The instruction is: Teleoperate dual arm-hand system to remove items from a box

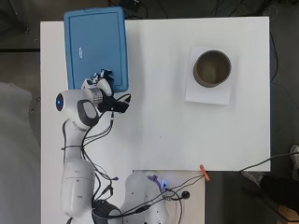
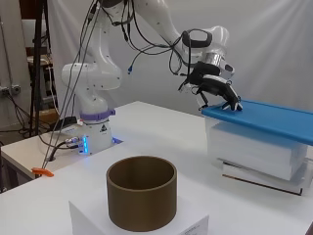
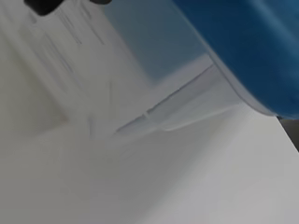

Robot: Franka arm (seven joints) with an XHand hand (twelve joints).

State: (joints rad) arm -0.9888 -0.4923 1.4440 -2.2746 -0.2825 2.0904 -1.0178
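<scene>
At the near corner of the box point(image 1: 96, 46), the hand point(image 1: 99, 83) rests on the blue lid point(image 2: 274, 117).

The box stands at the table's point(image 1: 154, 121) far left corner, its long axis pointing away from the arm's base, lid closed. The hand's fingers point(image 2: 230, 100) are curled downward and a little spread, tips touching the lid's edge. To the right of the box, well apart, a brown cylinder point(image 1: 212, 68) stands upright on a white block point(image 1: 205, 95).
</scene>
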